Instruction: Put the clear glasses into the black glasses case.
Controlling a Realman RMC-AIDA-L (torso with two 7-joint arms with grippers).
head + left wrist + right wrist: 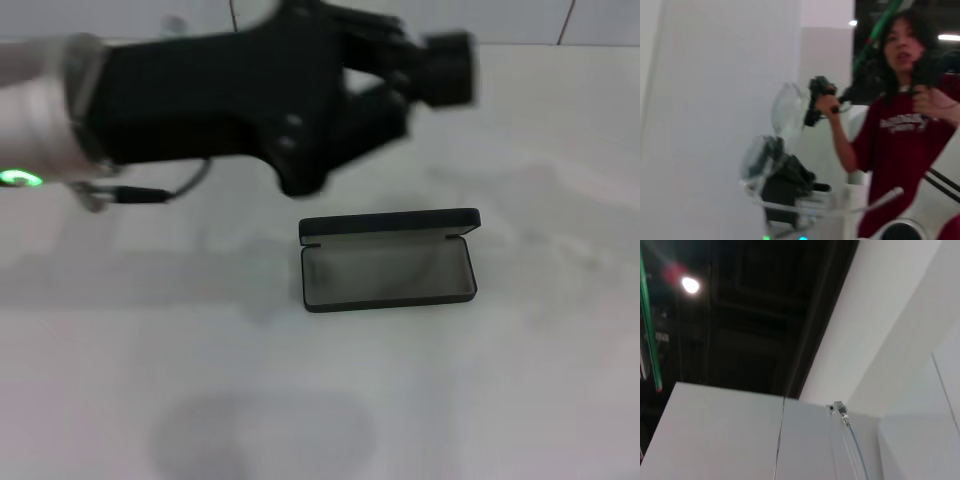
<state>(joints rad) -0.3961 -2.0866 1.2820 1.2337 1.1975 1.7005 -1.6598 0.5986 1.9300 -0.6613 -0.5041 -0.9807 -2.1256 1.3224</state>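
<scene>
Carrying stage: the clear glasses (777, 130) are off the table and up in the air, seen in the left wrist view with a dark gripper body behind the lenses and the thin clear arms trailing out below.

Left gripper (385, 75): raised high above the table (320, 400) in the head view, reaching across from the robot's left, its dark body above and behind the case. The head view does not show the glasses between its fingers, but its jaws are nearly together.

Right gripper: not seen in the head view; the right wrist view looks upward at ceiling and wall, with a clear curved piece (850, 440) at its lower edge, likely part of the glasses. State of its jaws: cannot tell.

Black glasses case (388, 260): lying open on the table near the middle, lid standing up at the far side, grey lining exposed, nothing inside it.

Bystander: a person in a red shirt (900, 130) holding hand controllers, visible beyond the glasses in the left wrist view.

Done so far, by judgement: case open and ready; glasses lifted.

Left to do, by judgement: bring the glasses down over the open tray, align them lengthwise, settle them inside, let go.
</scene>
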